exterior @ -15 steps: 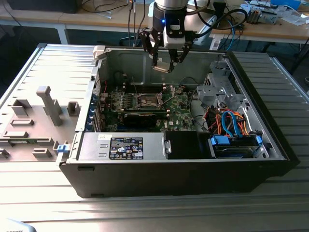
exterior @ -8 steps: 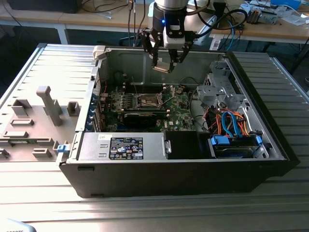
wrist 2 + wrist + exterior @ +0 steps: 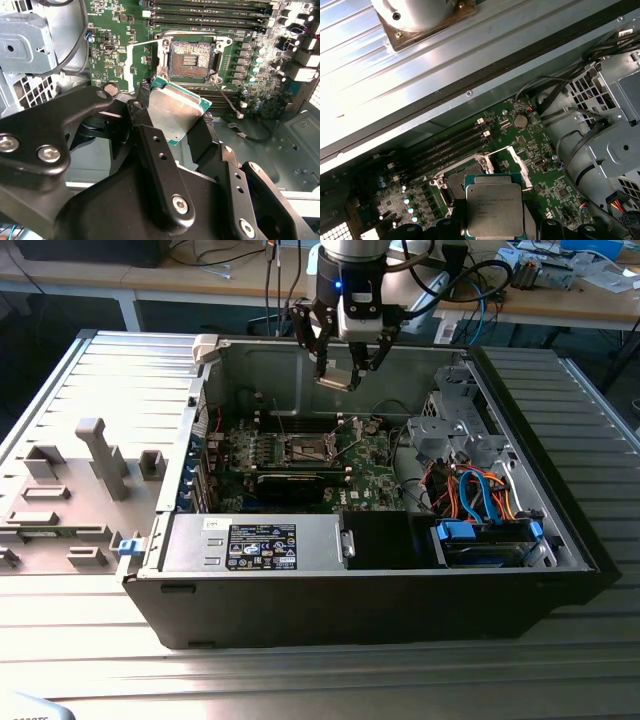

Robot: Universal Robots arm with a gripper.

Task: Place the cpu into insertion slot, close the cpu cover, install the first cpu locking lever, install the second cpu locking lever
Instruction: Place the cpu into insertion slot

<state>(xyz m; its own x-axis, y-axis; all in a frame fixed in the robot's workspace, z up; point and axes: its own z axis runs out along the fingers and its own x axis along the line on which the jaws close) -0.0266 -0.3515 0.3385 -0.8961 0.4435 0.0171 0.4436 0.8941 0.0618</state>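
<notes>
In the exterior view, the gripper (image 3: 336,375) is hanging above the insertion slot (image 3: 308,449), well apart from it, clamping the cpu (image 3: 335,381) inside the open computer case (image 3: 560,540). Cables (image 3: 480,495) are lying off toward the exterior view's right of the slot.

In the second wrist view, black fingers (image 3: 141,115) are pinching the tilted cpu's edges near the slot (image 3: 192,59). The cpu cover (image 3: 131,65) is standing open beside the slot.

In the first wrist view, the cpu (image 3: 494,210) is partly hiding the slot, with the memory slots (image 3: 450,145) running just beyond it.
</notes>
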